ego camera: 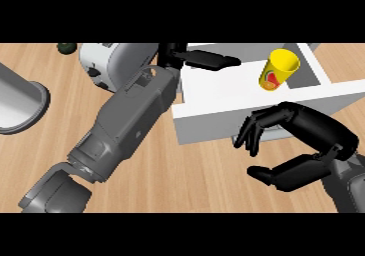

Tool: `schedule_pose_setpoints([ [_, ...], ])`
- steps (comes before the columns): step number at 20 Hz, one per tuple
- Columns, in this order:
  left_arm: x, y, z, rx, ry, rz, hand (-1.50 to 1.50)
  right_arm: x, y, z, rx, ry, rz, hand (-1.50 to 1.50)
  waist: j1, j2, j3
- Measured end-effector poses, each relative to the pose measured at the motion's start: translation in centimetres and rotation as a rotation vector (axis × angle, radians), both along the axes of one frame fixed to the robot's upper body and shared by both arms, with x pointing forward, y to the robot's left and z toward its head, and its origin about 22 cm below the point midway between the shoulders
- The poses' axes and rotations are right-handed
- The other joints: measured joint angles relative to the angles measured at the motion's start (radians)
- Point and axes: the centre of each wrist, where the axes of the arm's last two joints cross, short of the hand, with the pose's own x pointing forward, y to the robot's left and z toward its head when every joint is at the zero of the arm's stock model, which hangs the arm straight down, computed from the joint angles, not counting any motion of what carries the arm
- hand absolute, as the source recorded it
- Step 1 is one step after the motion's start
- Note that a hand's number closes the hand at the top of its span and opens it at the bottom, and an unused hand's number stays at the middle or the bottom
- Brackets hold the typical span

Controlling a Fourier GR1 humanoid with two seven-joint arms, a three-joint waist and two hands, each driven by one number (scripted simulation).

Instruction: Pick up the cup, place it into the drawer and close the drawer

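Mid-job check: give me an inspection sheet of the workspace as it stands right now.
Surface: light wooden counter.
Job's things: yellow cup standing inside the open white drawer.
Clutter: grey cylindrical pot at left; white rounded appliance; small dark object.
Hands: left hand open at the drawer's left side; right hand open, before the drawer's front.
Cables: nothing seen.
Surroundings: nothing seen.

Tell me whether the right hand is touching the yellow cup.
Apart. Head view: the yellow cup sits inside the white drawer, whose front wall lies between it and the right hand.
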Motion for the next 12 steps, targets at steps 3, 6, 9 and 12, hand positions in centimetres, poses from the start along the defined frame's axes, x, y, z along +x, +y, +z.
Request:
schedule_pose_setpoints([
  [3,0.0,0.0,0.0,-0.016,0.003,0.028,-1.5,-0.5,-0.3,0.0,-0.138,-0.04,-0.038,-1.5,0.031,-0.007,0.0],
  [6,0.0,0.4,-0.8,-0.042,0.009,0.033,-1.5,-0.9,0.0,-1.3,-0.255,-0.078,-0.094,-1.5,0.063,-0.01,0.001],
  [9,-0.1,0.8,-1.3,-0.075,0.004,0.023,-1.5,-0.7,0.7,-3.9,-0.328,-0.08,-0.163,-1.5,0.097,-0.014,0.001],
  [12,-0.1,1.7,-2.0,-0.103,0.002,0.017,-1.5,-0.1,1.3,-7.1,-0.413,-0.056,-0.195,-1.5,0.129,-0.017,0.001],
])
